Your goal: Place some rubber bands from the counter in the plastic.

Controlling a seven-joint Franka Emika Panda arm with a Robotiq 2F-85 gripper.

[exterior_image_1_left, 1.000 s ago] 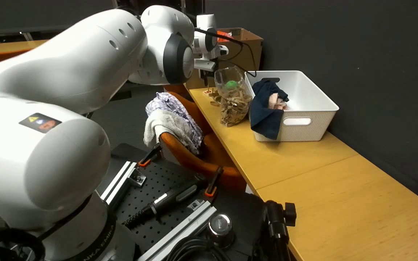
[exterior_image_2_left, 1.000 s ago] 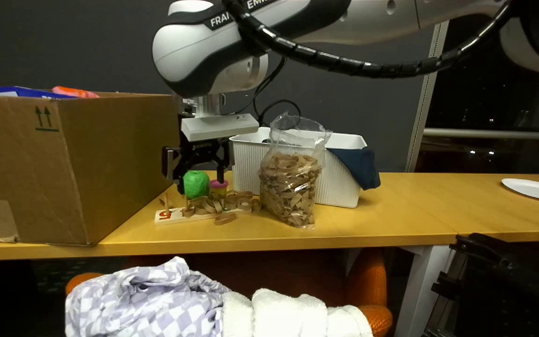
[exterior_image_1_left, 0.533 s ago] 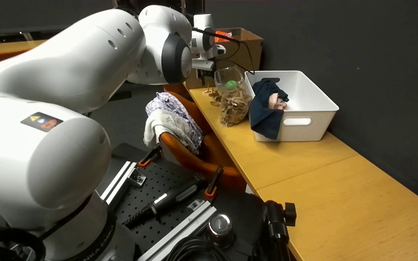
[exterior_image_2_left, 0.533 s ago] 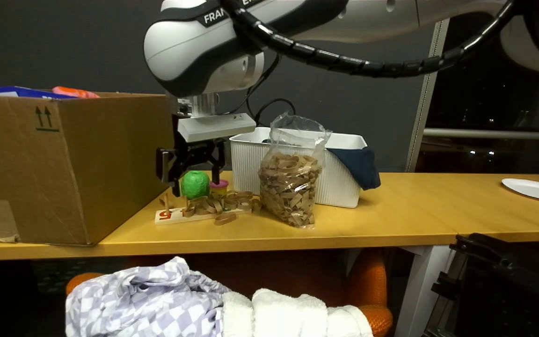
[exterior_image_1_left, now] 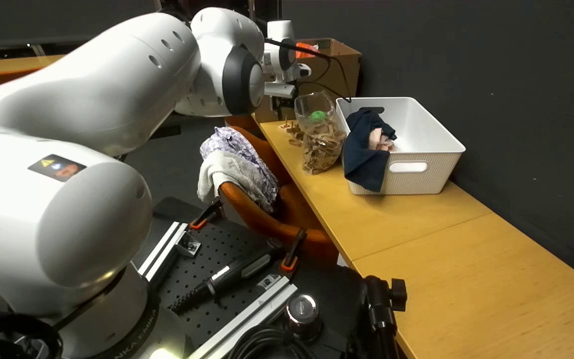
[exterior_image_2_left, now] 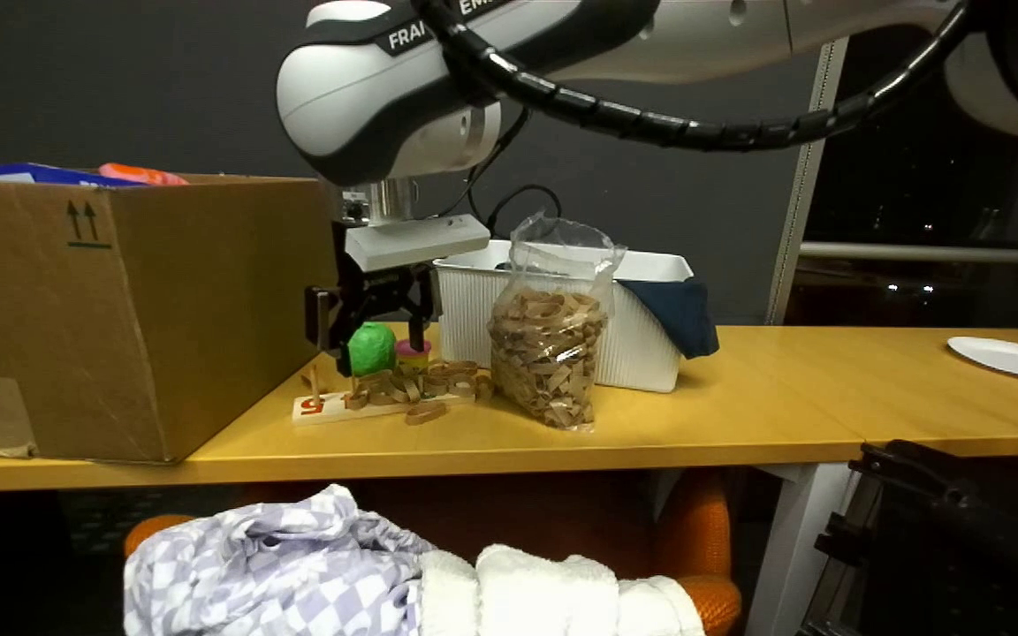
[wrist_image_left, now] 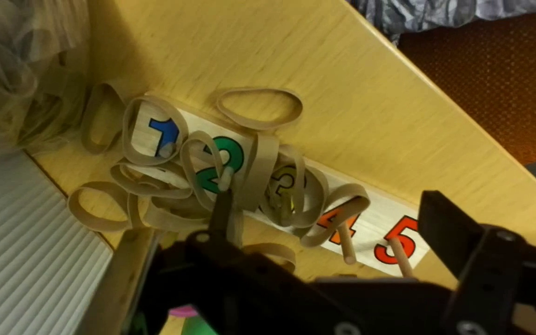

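Several tan rubber bands [exterior_image_2_left: 394,387] lie loose on the wooden counter [exterior_image_2_left: 739,397] and over a white number board [exterior_image_2_left: 385,409] with short pegs. In the wrist view rubber bands [wrist_image_left: 257,174] overlap around numbers 1 to 4. The clear plastic bag [exterior_image_2_left: 549,353] stands upright beside them with its top open, full of the same bands; it also shows in an exterior view [exterior_image_1_left: 323,144] and at the wrist view's left edge [wrist_image_left: 30,74]. My gripper [exterior_image_2_left: 381,353] is open and empty above the board. Its fingers [wrist_image_left: 327,200] spread above numbers 2 to 5, pointing down.
A cardboard box [exterior_image_2_left: 235,318] stands close beside the gripper. A green ball [exterior_image_2_left: 372,349] and a pink-lidded tub [exterior_image_2_left: 413,355] sit behind the board. A white bin [exterior_image_1_left: 416,172] with a dark cloth [exterior_image_1_left: 366,154] stands behind the bag. The counter's front edge [exterior_image_2_left: 509,459] is near.
In an exterior view my gripper moved slightly left towards the cardboard box, then back right. It stays open. The bands and bag have not moved.
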